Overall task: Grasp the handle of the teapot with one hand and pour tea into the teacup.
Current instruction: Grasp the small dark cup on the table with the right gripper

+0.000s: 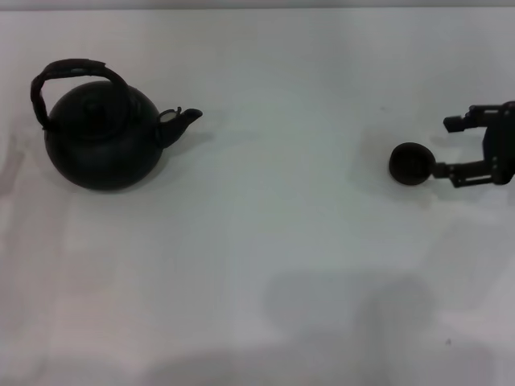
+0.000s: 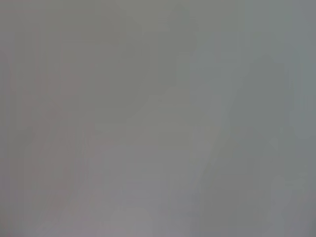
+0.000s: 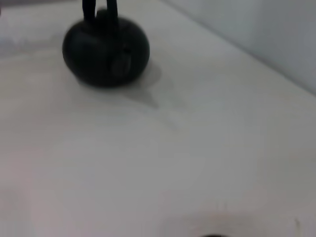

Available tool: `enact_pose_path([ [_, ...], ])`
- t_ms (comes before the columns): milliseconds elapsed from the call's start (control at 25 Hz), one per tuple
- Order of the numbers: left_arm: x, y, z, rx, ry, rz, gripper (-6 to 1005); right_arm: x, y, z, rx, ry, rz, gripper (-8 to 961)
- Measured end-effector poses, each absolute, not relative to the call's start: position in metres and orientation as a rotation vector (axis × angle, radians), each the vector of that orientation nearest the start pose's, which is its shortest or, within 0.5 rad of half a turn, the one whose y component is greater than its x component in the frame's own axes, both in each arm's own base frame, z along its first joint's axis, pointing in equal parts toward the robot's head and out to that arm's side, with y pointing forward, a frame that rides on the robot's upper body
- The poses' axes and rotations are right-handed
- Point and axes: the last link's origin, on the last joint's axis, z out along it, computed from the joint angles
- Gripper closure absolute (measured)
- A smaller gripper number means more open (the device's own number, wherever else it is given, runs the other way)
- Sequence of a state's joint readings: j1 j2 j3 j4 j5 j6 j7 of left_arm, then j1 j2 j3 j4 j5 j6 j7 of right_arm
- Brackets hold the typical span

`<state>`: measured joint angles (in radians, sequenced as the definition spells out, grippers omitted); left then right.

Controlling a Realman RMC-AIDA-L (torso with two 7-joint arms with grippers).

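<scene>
Starting at the left of the bench (image 1: 265,241), the teapot (image 1: 100,141) sits upright with its lid on and its short spout aimed right, toward the teacup. Its arched handle (image 1: 72,72) stands free above the lid, and nothing of mine touches it, so the grasp the job begins with is not yet made. My left gripper does not show in the head view at all, and my left wrist view gives only a blank grey field, so neither view places that arm, but its jaws stand open above the bench. Across a broad stretch of bare bench, well apart from the pot, the teacup (image 1: 412,163) stands upright on the right. My right gripper (image 1: 460,149) comes in from the right edge beside it: one finger lies against the cup's right side and the other stands off on the far side, so the jaws look spread and hold nothing. My right wrist view shows the teapot (image 3: 106,52) far off. I judge nearly all of the work remains: taking the handle, lifting, bringing pot and cup together, tipping the spout.
</scene>
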<state>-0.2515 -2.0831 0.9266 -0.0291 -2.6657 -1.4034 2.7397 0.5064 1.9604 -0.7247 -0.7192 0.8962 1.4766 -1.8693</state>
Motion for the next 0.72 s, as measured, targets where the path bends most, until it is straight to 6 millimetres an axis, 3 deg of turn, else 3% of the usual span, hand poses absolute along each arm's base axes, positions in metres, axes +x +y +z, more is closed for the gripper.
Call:
enact_pose_path([
  [200, -0.393, 0.239, 0.016, -1.399, -0.716, -0.754, 137, 0.319, 0.335, 0.029, -2.785, 0.388, 0.025, 162],
  [720, -0.392, 0.238, 0.015, -1.400, -0.715, -0.760, 137, 0.316, 0.342, 0.016, -2.803, 0.334, -0.054, 171],
])
